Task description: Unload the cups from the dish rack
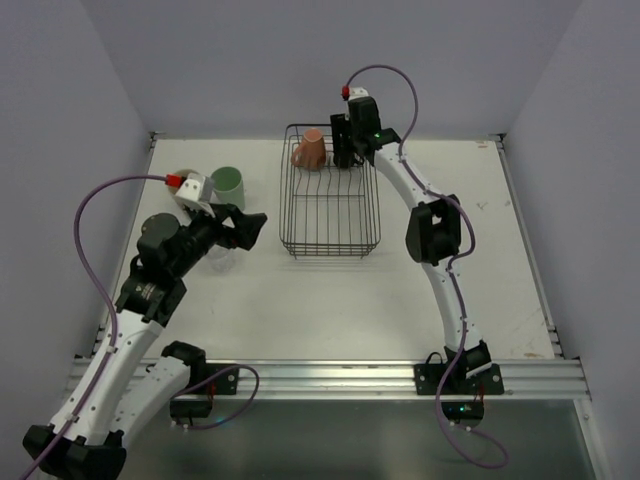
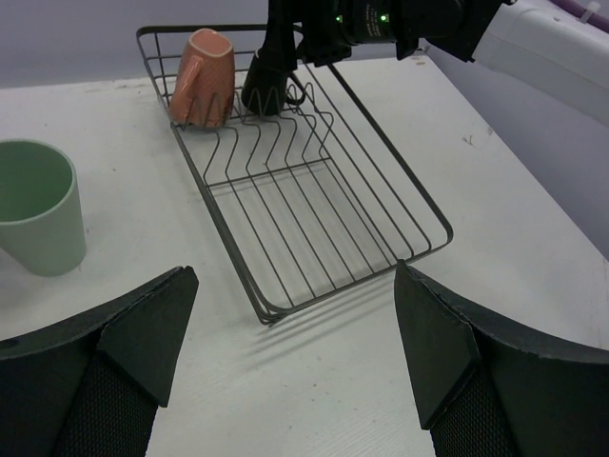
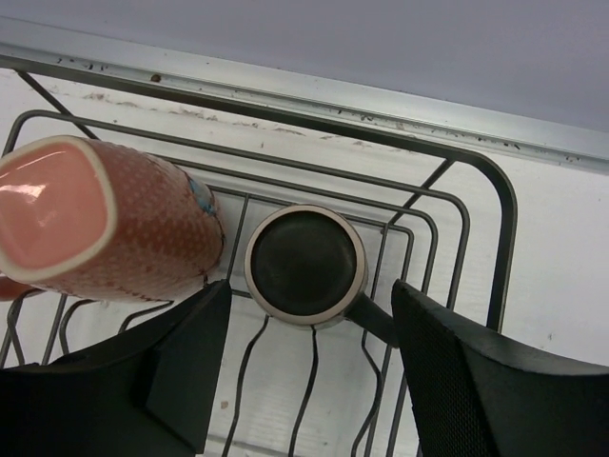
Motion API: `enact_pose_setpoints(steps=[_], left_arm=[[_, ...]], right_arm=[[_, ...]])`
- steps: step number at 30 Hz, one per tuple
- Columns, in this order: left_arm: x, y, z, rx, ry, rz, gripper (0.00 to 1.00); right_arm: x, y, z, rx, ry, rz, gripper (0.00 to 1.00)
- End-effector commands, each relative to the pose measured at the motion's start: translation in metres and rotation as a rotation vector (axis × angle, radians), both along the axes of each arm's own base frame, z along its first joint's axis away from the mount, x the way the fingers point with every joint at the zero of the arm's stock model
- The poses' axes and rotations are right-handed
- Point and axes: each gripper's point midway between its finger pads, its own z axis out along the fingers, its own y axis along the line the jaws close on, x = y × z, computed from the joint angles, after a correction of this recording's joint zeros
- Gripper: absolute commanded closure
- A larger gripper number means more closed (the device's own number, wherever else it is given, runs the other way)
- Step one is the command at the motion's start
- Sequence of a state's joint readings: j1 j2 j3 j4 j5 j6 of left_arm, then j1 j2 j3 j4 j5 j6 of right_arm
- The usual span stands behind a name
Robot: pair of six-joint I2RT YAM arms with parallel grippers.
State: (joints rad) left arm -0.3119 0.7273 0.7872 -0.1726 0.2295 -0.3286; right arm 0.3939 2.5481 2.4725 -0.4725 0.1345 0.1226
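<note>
The dark wire dish rack sits at the table's middle back. A salmon-pink mug lies tilted in its far left corner, also in the left wrist view and the right wrist view. A small black mug stands upside down beside it, handle to the right. My right gripper is open, with a finger on each side of the black mug and above it. A mint-green tumbler stands upright on the table left of the rack. My left gripper is open and empty over the table near the rack's near left corner.
The rest of the rack holds nothing. A brownish item sits behind my left wrist, mostly hidden. Grey walls close the table on the left, back and right. A metal rail runs along the near edge.
</note>
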Motion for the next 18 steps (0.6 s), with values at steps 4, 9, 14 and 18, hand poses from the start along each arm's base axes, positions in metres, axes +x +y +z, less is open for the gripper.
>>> enact_pose_setpoints(steps=[4,9,14,18], left_arm=[[0.004,-0.002,0.003,0.016,-0.038,0.0,0.08],[0.005,-0.002,0.003,0.015,-0.037,0.002,0.08],[0.005,-0.006,0.003,0.002,-0.037,-0.015,0.08],[0.004,-0.007,0.001,-0.004,-0.03,-0.019,0.08]], right_arm=[[-0.004,-0.015,-0.007,-0.035,0.033,-0.008,0.29],[-0.023,-0.021,-0.028,-0.073,0.107,0.0,0.3],[-0.042,-0.023,-0.026,-0.035,0.075,0.005,0.42],[-0.059,-0.026,-0.01,-0.002,0.051,0.005,0.41]])
